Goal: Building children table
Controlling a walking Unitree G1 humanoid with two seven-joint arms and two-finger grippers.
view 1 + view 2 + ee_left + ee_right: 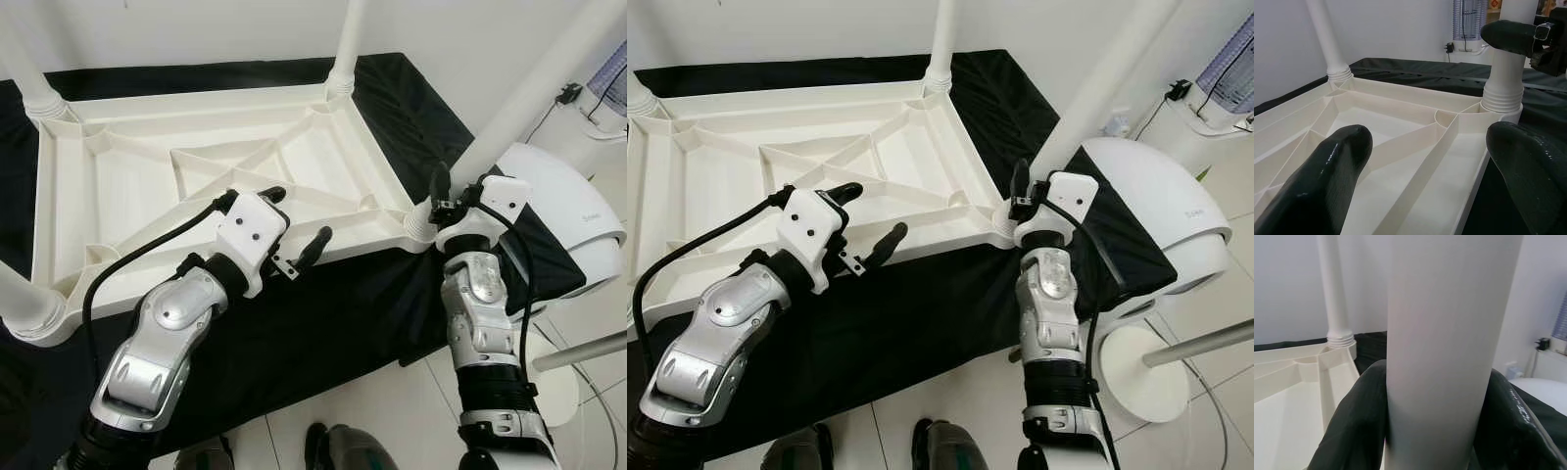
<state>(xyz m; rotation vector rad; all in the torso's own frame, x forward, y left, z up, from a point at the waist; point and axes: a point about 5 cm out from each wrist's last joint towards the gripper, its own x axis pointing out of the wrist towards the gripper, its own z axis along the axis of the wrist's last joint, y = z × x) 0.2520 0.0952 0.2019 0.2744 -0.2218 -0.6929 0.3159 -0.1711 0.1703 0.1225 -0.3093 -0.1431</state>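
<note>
A white plastic children's tabletop [127,186] lies upside down on a black cloth, its ribbed underside showing. White legs stand in its corners. My right gripper [453,192] is shut on the near right leg [534,93] just above its threaded base. In the right wrist view that leg [1449,333] sits tight between both black fingers [1352,421]. My left gripper [296,217] is open over the tabletop's near rim and holds nothing. One finger is above the ribs, the other above the cloth. The left wrist view looks across the ribs [1415,142] to the held leg's base [1503,83].
The black cloth [323,323] ends just before my body, with pale floor tiles below. A white domed appliance [578,215] on a stand stands close to my right arm. Other legs rise at the far right [345,49], far left [29,83] and near left [20,304].
</note>
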